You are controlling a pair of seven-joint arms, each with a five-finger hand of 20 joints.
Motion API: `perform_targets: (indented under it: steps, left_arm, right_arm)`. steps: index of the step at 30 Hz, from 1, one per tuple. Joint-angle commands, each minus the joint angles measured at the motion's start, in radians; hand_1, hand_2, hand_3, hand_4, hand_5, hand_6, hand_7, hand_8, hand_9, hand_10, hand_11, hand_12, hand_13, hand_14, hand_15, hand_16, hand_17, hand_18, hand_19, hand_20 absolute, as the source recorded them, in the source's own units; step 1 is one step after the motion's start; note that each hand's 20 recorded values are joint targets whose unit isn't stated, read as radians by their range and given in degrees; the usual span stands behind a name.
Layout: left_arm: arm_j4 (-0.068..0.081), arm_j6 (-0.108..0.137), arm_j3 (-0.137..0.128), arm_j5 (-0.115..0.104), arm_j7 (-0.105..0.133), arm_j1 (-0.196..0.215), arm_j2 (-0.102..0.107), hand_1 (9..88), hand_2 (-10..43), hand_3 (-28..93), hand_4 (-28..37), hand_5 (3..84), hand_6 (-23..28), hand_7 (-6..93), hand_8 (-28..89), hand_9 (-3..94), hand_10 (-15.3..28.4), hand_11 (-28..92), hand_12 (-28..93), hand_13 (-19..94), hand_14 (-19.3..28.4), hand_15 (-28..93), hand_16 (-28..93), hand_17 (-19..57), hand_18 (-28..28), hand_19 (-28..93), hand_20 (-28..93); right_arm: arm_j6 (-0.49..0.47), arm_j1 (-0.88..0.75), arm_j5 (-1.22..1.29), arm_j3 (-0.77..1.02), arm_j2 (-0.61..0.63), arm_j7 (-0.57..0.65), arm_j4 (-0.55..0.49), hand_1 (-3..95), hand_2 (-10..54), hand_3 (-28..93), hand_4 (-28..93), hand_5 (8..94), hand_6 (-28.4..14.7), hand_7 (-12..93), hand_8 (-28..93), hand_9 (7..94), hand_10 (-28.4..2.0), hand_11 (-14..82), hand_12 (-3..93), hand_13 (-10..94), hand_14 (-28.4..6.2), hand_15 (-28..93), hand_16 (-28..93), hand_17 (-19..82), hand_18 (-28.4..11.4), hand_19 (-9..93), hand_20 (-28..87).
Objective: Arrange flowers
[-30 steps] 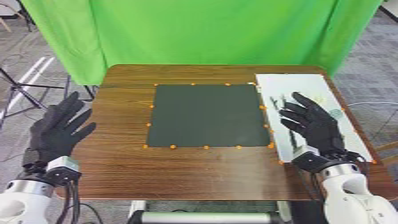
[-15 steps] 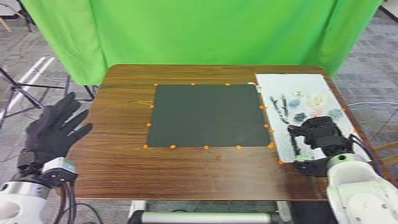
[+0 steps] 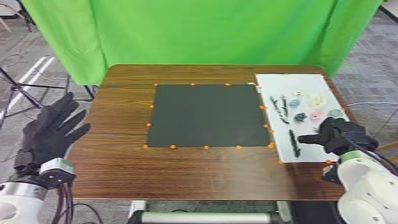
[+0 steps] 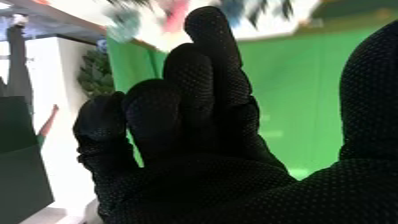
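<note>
in my view one tabletop [image 3: 195,172], one dark mat [image 3: 209,115], one white sheet [image 3: 289,84], three dark stems [image 3: 294,142], six small flower pieces [image 3: 315,115]

The place looks like a robotics lab or filming studio. A bright green backdrop [image 3: 204,37] hangs beyond the far edge of the brown bench [image 3: 195,175], and tripod legs [image 3: 19,89] stand on the grey floor [image 3: 380,55] off its left edge. Small orange markers [image 3: 173,146] are set out in rows on the bench, two white robot arms [image 3: 366,187] come in at its near side, and dark cables [image 3: 67,202] trail by its near left corner.
</note>
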Motion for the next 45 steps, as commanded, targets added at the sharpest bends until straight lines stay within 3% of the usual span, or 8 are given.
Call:
perform_targets:
  steps: [1, 19, 26, 34, 36, 37, 40, 45]
  left_arm:
    - [-0.002, 0.0, -0.004, 0.005, -0.008, 0.005, 0.008, 23.1, -3.3, 68, -28.3, 20.7, 1.4, 18.0, -9, 16.6, 9.2, 11, 20, 12, 11.8, 14, 8, -13.0, 19.4, 37, 9]
    - [0.002, -0.002, -0.001, 0.003, -0.013, 0.003, 0.019, 22.9, -3.4, 68, -28.3, 20.7, 1.3, 17.9, -9, 16.7, 9.3, 11, 20, 12, 11.8, 14, 8, -13.0, 19.3, 37, 9]
    - [0.002, -0.001, -0.001, 0.003, -0.015, 0.002, 0.016, 22.9, -3.3, 68, -28.3, 20.7, 1.3, 18.0, -9, 16.6, 9.3, 11, 20, 12, 11.8, 14, 8, -13.0, 19.4, 37, 9]
    - [0.0, 0.003, 0.002, 0.004, -0.013, 0.007, 0.017, 22.9, -3.2, 68, -28.3, 20.7, 1.4, 17.9, -9, 16.6, 9.3, 11, 20, 12, 11.8, 14, 8, -13.0, 19.3, 37, 9]
    - [0.0, 0.004, 0.003, 0.003, -0.013, 0.007, 0.017, 22.9, -3.2, 68, -28.3, 20.7, 1.4, 17.9, -9, 16.6, 9.3, 11, 20, 12, 11.8, 14, 8, -13.0, 19.3, 37, 9]
    - [-0.001, 0.004, 0.003, 0.004, -0.013, 0.008, 0.015, 23.0, -3.2, 68, -28.3, 20.8, 1.4, 17.9, -9, 16.6, 9.3, 11, 20, 12, 11.8, 14, 8, -13.0, 19.3, 37, 9]
    - [0.0, 0.004, 0.003, 0.005, -0.013, 0.007, 0.012, 22.9, -3.3, 68, -28.3, 20.7, 1.4, 17.9, -9, 16.6, 9.3, 11, 20, 12, 11.8, 14, 8, -13.0, 19.3, 37, 9]
    - [-0.003, 0.009, -0.006, 0.006, -0.009, 0.008, 0.015, 23.0, -3.2, 68, -28.3, 20.7, 1.4, 17.8, -9, 16.6, 9.3, 11, 20, 12, 11.8, 14, 8, -13.1, 19.4, 37, 9]
  right_arm:
    - [-0.044, 0.016, 0.095, -0.03, -0.025, 0.016, 0.043, 14.6, -9.5, 71, -28, 58.4, -2.9, 49, -15, 59.6, -15.2, 60.6, 45.1, 54, -15.7, 83, 37, 23, -22.9, 87, 58]
    - [-0.075, 0.078, 0.068, -0.171, -0.043, 0.024, 0.142, 15.9, -9.5, 71, -28, 58.5, -2.6, 50, -15, 60.0, -15.5, 61.7, 44.4, 55, -15.7, 84, 35, 24, -22.7, 88, 58]
    - [-0.089, 0.118, 0.037, -0.257, -0.053, 0.023, 0.183, 26.1, -9.5, 70, -28, 64.2, -1.4, 54, -16, 66.7, -11.9, 65.7, 46.7, 61, -13.9, 86, 38, 29, -22.8, 92, 57]
    - [-0.083, 0.133, 0.002, -0.325, -0.07, 0.011, 0.198, 31.1, -9.5, 73, -28, 67.6, 0.1, 56, -17, 70.7, -11.6, 66.5, 48.1, 65, -12.9, 87, 40, 33, -22.4, 93, 59]
    - [-0.083, 0.133, 0.002, -0.334, -0.074, 0.002, 0.198, 35.3, -9.5, 73, -28, 68.5, 0.5, 54, 6, 72.0, -11.2, 66.5, 48.4, 67, -12.4, 87, 41, 35, -22.4, 93, 60]
    - [-0.085, 0.133, 0.002, -0.335, -0.076, -0.006, 0.199, 37.5, -9.5, 72, -28, 68.8, 0.5, 53, 11, 72.4, -11.2, 66.4, 48.5, 67, -12.1, 87, 41, 36, -22.3, 93, 60]
    - [-0.066, 0.124, 0.023, -0.332, -0.08, -0.022, 0.198, 45.2, -9.5, 76, -28, 72.4, 1.1, 52, 12, 76.3, -10.8, 65.3, 49.0, 70, -11.4, 86, 41, 37, -22.4, 93, 61]
    - [0.008, 0.108, 0.041, -0.312, -0.08, -0.039, 0.199, 45.5, -9.5, 81, -27, 74.0, 0.6, 51, 16, 77.9, -10.7, 65.2, 50.0, 71, -11.1, 86, 42, 38, -22.4, 93, 62]
